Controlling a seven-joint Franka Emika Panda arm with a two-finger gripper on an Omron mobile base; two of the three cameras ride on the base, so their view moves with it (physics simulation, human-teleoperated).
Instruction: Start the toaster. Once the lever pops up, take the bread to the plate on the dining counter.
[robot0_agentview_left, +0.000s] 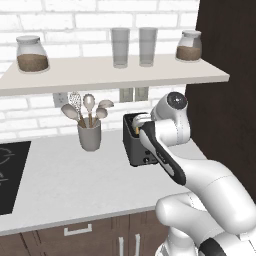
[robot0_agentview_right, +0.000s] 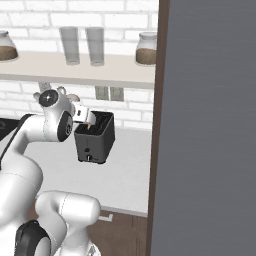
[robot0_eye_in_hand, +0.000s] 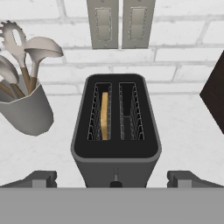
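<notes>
so we've got the toaster sitting on the white worktop right up against the brick wall, just under two wall switches. looking down from the hand view we can see the bread standing on edge in the left slot, sunk low with only its golden crust edge showing, and the right slot has nothing but its wire guides. the lever is that little dark tab on the front face near the bottom of the hand view, and we can't really tell how far down it sits from here. our gripper hangs just above and in front of the toaster, fingers spread as wide as they go, one out past each side of the toaster body, holding nothing and touching nothing as far as we can see. in the left base view the arm folds over so the hand is right at the toaster's top. beside the toaster, toward the black cooktop, stands the grey utensil crock full of spoons and a slotted spatula. up on the shelf we see two glasses between two jars with brown stuff in them. a tall dark panel blocks much of the right base view.
</notes>
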